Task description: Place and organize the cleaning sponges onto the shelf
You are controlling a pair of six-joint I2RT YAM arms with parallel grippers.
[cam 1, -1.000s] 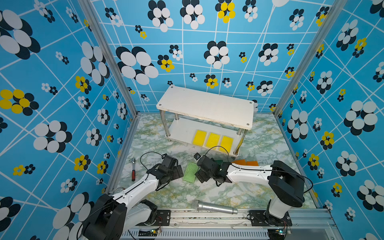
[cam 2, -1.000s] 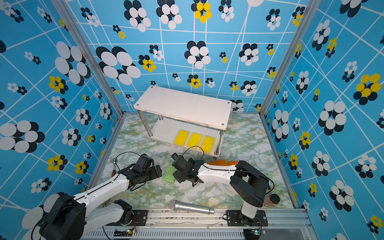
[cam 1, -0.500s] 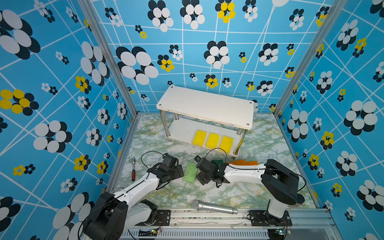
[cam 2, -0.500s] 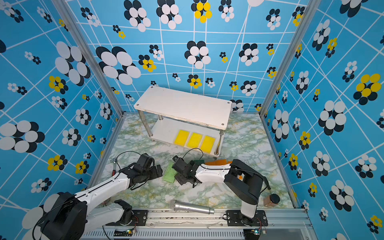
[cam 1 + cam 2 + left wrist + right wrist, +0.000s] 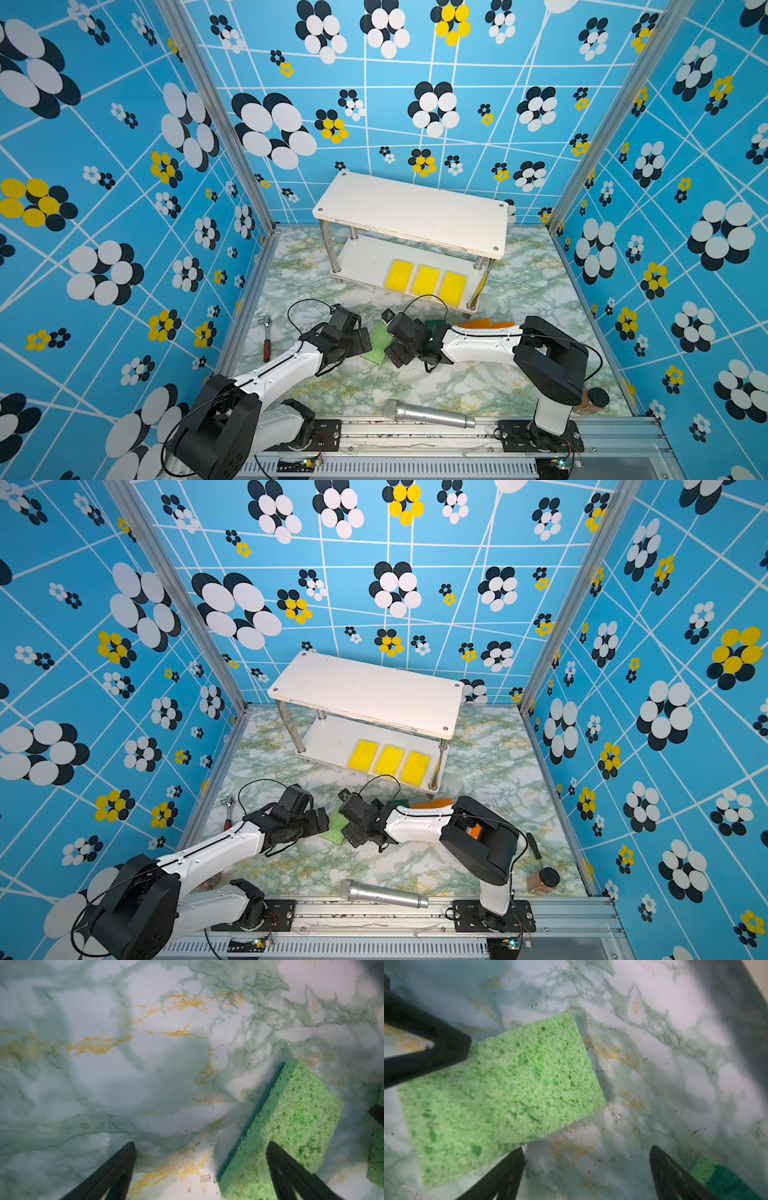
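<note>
Logged right hand (image 5: 395,349) edged closer to left hand (image 5: 359,338) over the last second; noted left hand also moved slightly. Found both hands spread wide and empty, flanking a light green sponge (image 5: 378,343) lying flat on the bench (image 5: 415,386), shifted slightly left. Confirmed three yellow sponges (image 5: 426,280) in a row on the lower board of the shelf (image 5: 411,212). Recorded dark green sponge (image 5: 434,322) and orange sponges (image 5: 482,323) on bench beside right arm. Judged pickup approaching, not begun; top board unused.
</note>
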